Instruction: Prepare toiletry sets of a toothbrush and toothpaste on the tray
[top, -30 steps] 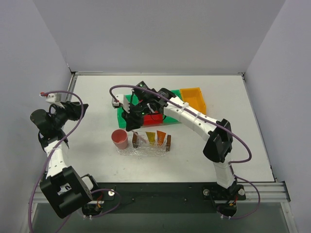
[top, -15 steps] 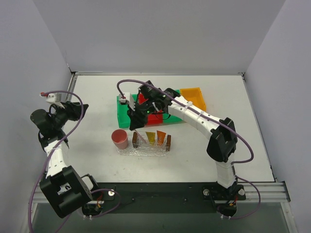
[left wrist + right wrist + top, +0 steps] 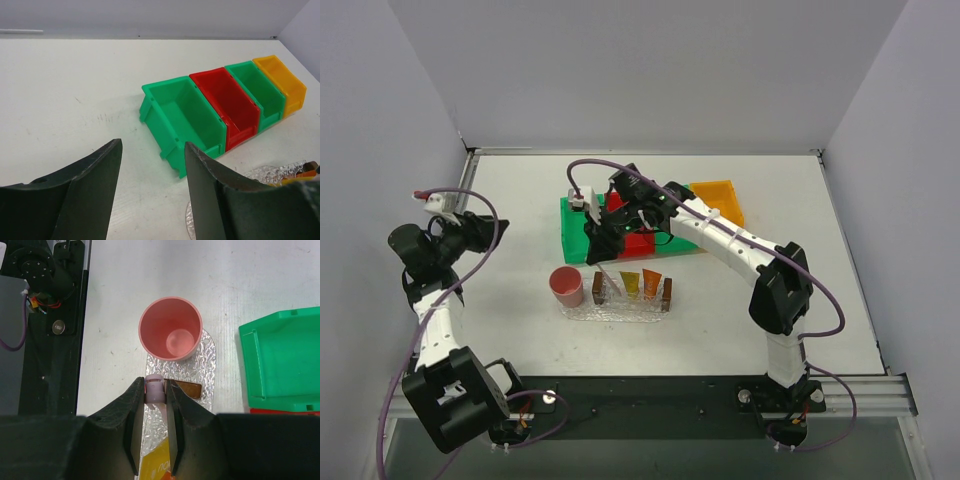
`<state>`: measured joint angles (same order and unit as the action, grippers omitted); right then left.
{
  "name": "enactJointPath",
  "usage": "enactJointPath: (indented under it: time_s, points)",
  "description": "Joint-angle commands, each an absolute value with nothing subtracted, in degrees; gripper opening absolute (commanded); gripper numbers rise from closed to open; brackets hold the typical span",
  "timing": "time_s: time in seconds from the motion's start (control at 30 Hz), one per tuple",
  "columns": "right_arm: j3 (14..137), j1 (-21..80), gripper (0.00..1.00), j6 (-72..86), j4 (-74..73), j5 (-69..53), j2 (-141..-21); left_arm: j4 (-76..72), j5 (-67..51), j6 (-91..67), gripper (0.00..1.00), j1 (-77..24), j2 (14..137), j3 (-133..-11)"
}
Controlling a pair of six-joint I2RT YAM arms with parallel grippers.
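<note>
My right gripper [image 3: 601,243] is shut on the toothbrush [image 3: 154,389], a whitish-pink stick that hangs down over the left end of the tray [image 3: 667,294]. In the right wrist view my right gripper [image 3: 155,386] is beside the tray's brown handle block [image 3: 188,389]. Two toothpaste tubes lie in the tray, a yellow-orange one [image 3: 630,284] and an orange one [image 3: 651,282]. The yellow one [image 3: 157,467] shows below my fingers. My left gripper [image 3: 480,228] is open and empty at the far left, also seen in the left wrist view [image 3: 152,145].
A pink cup [image 3: 566,287] stands on the clear textured mat [image 3: 206,365] just left of the tray. Behind it is a row of bins: green [image 3: 187,120], red [image 3: 232,107], green [image 3: 257,90] and orange [image 3: 720,203].
My right gripper has shifted a little to the right and away from the bases, still shut on the toothbrush. The left arm has moved slightly.
</note>
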<state>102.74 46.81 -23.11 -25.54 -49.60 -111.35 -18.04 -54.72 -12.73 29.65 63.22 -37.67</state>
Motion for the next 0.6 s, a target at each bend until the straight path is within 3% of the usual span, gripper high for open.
enactJointPath:
  time_s: [0.0, 0.57]
  points:
    - [102.7, 46.8, 0.0, -22.4, -22.9, -52.5, -109.2, -13.7, -56.4, -7.0, 0.63, 28.9, 60.7, -39.5]
    - [99.8, 48.2, 0.0, -23.9, -22.1, -53.4, -109.3, -12.2, -58.4, -4.3, 0.63, 28.9, 59.5, -38.1]
